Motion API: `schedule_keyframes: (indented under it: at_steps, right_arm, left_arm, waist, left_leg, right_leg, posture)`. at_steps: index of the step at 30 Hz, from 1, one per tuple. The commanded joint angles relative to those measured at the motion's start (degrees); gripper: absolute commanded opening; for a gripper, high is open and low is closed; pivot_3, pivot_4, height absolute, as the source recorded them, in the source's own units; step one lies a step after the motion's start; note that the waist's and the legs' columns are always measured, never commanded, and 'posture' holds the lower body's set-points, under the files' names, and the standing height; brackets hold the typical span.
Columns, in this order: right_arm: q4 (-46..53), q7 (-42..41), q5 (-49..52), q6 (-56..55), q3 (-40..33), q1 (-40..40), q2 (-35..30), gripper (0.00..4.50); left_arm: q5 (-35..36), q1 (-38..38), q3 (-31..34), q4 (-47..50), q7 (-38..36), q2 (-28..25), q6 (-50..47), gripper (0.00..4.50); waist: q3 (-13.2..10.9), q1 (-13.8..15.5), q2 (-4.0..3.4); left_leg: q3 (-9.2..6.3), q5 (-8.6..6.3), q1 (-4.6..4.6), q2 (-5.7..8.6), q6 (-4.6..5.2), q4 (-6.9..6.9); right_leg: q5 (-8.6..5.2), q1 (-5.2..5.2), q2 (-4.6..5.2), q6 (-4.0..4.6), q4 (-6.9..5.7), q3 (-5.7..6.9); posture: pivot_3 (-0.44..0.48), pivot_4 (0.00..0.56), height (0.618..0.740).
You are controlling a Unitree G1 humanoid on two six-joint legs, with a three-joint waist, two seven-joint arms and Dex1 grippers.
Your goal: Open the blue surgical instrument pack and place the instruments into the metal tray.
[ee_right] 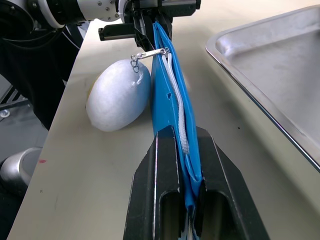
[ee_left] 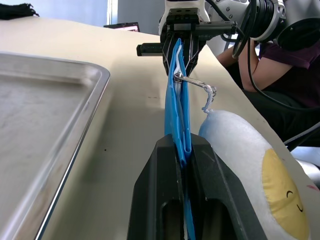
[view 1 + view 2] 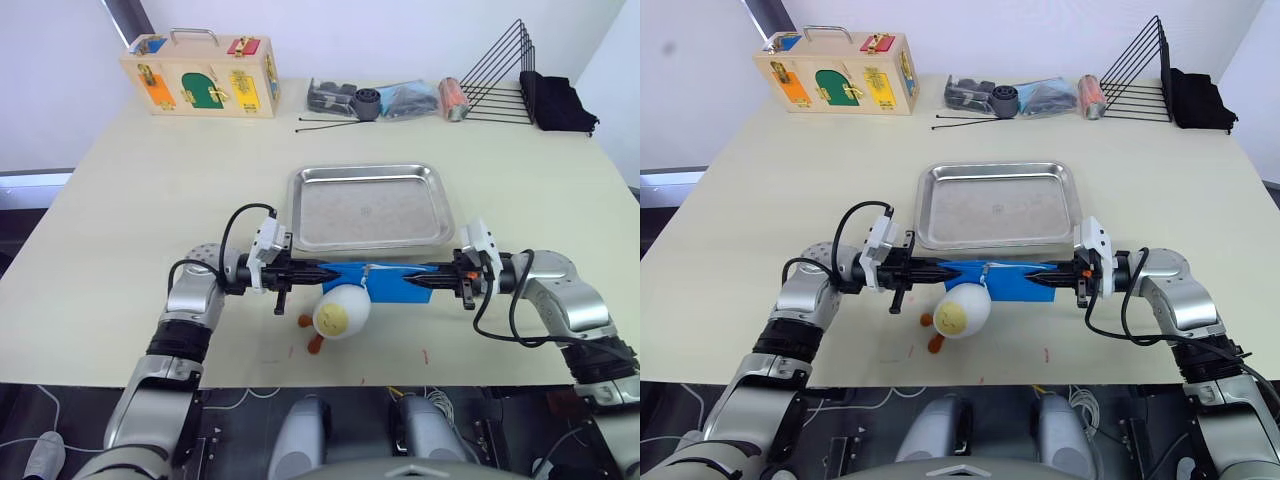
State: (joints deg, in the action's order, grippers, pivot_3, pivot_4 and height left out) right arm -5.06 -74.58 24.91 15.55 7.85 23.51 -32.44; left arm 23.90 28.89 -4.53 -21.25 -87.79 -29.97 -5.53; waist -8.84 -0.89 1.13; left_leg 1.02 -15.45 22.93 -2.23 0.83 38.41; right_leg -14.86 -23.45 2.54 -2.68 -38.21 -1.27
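The blue surgical instrument pack (image 3: 385, 280) hangs edge-up just above the table, stretched between both grippers. My left gripper (image 3: 330, 271) is shut on its left end and my right gripper (image 3: 420, 281) is shut on its right end. In the wrist views the partly open white zipper (image 1: 176, 102) runs along the top edge, with a metal pull (image 2: 192, 82) chained to a white egg-shaped toy (image 3: 340, 311) that lies in front of the pack. The metal tray (image 3: 368, 206) sits empty just behind the pack. The instruments are hidden.
At the table's far edge stand a wooden latch box (image 3: 200, 80), bagged black parts (image 3: 375, 99), long black sticks (image 3: 325, 124), an orange can (image 3: 454, 98), a black wire rack (image 3: 500, 80) and black cloth (image 3: 558, 100). A person (image 2: 280, 75) sits beyond the table's front edge.
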Motion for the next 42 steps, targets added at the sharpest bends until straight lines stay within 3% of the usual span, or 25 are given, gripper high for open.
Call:
schedule_keyframes:
  at_steps: [1, 3, 4, 8, 10, 18, 27, 31, 38, 39, 42]
  right_arm:
    - [-0.3, -0.3, -1.2, -2.4, -0.7, 0.9, -0.4, 0.00]
    - [-0.7, -0.5, -1.3, -2.9, -0.8, 1.0, -0.4, 0.00]
    - [-0.8, -0.6, -1.3, -3.1, -0.8, 0.9, -0.4, 0.00]
    - [-1.1, -0.9, -1.3, -3.4, -0.8, 0.8, -0.5, 0.00]
    - [-1.4, -1.0, -1.5, -3.6, -0.8, 0.9, -0.4, 0.00]
    - [-3.5, -1.7, -2.1, -4.3, -0.3, 2.4, 0.4, 0.00]
    - [-3.5, -1.7, -2.3, -4.3, -0.1, 2.6, 0.8, 0.00]
    - [-3.2, -1.3, -2.4, -4.3, -0.3, 2.3, 0.6, 0.00]
    - [-2.7, -0.7, -2.3, -4.1, -0.6, 1.8, 0.6, 0.00]
    - [-2.7, -0.7, -2.3, -4.1, -0.7, 1.7, 0.6, 0.00]
    - [-2.6, -0.7, -2.1, -4.2, -0.7, 1.5, 0.7, 0.00]
  left_arm:
    - [1.5, -2.1, 3.2, 4.0, 1.1, -3.1, -1.9, 0.80]
    - [2.8, -4.1, 4.6, 6.9, 1.6, -4.8, -3.7, 1.66]
    - [3.5, -5.4, 5.5, 8.6, 2.0, -5.7, -4.5, 2.33]
    - [5.6, -9.8, 8.2, 14.4, 3.6, -8.0, -6.8, 3.48]
    - [6.5, -13.1, 9.4, 18.9, 5.0, -8.6, -7.3, 4.35]
    - [6.7, -23.0, 6.8, 31.2, 8.2, -8.0, -7.1, 4.35]
    - [-1.4, -22.5, 0.6, 26.2, 13.9, -4.5, -1.7, 4.35]
    - [-1.8, -22.1, -0.1, 24.6, 13.7, -3.9, -0.7, 3.44]
    - [0.2, -21.1, 1.0, 23.2, 12.8, -4.6, -1.2, 0.27]
    - [0.8, -20.8, 1.6, 23.1, 12.5, -5.1, -1.5, 0.07]
    - [3.2, -20.3, 3.9, 23.5, 11.3, -6.5, -2.1, 0.07]
  waist:
    - [0.0, -0.1, 0.00]
    - [0.0, -0.2, -0.02]
    - [0.0, -0.2, -0.02]
    - [0.0, 0.1, -0.01]
    - [0.0, 0.1, -0.01]
    - [0.0, 0.1, -0.02]
    - [0.0, 0.1, -0.03]
    - [0.0, 0.1, -0.03]
    - [0.0, 0.1, -0.03]
    - [0.0, 0.1, -0.03]
    - [0.0, 0.1, -0.03]
  left_leg:
    - [0.00, 0.00, 0.00, 0.00, 0.00, 0.00]
    - [0.00, 0.00, 0.00, -0.01, 0.00, -0.01]
    - [-0.03, 0.00, 0.00, -0.02, 0.00, -0.02]
    - [-0.01, 0.00, 0.00, -0.02, 0.00, -0.01]
    - [-0.04, 0.00, -0.01, -0.03, 0.00, -0.01]
    - [-0.02, 0.00, -0.04, -0.04, 0.00, -0.02]
    - [0.09, 0.00, -0.05, -0.03, 0.00, -0.02]
    - [0.08, 0.00, -0.05, -0.03, 0.00, -0.02]
    - [0.07, 0.00, -0.05, -0.03, 0.00, -0.02]
    - [0.07, 0.00, -0.05, -0.03, 0.00, -0.02]
    - [0.08, 0.00, -0.05, -0.03, 0.00, -0.02]
  right_leg:
    - [0.00, 0.00, 0.00, 0.00, 0.00, -0.01]
    - [0.00, -0.01, -0.01, 0.00, 0.00, -0.02]
    - [0.00, -0.01, -0.01, 0.00, 0.00, -0.02]
    - [0.00, 0.00, 0.02, 0.00, 0.00, -0.01]
    - [0.00, 0.00, 0.03, 0.00, 0.00, -0.03]
    - [0.00, 0.00, 0.04, 0.00, 0.00, -0.05]
    - [0.00, 0.00, 0.02, 0.01, 0.00, -0.06]
    - [0.00, 0.00, 0.03, 0.00, -0.01, -0.06]
    - [0.00, 0.00, 0.03, 0.00, 0.00, -0.05]
    - [0.00, 0.00, 0.03, 0.00, 0.00, -0.05]
    - [0.00, 0.00, 0.03, 0.00, -0.01, -0.05]
  posture:
    - [0.000, 0.150, 0.740]
    - [0.000, 0.150, 0.740]
    - [0.000, 0.150, 0.740]
    - [0.000, 0.150, 0.740]
    - [0.000, 0.150, 0.740]
    - [0.000, 0.150, 0.740]
    - [0.000, 0.150, 0.740]
    - [0.000, 0.150, 0.740]
    - [0.000, 0.150, 0.740]
    - [0.000, 0.150, 0.740]
    - [0.000, 0.150, 0.740]
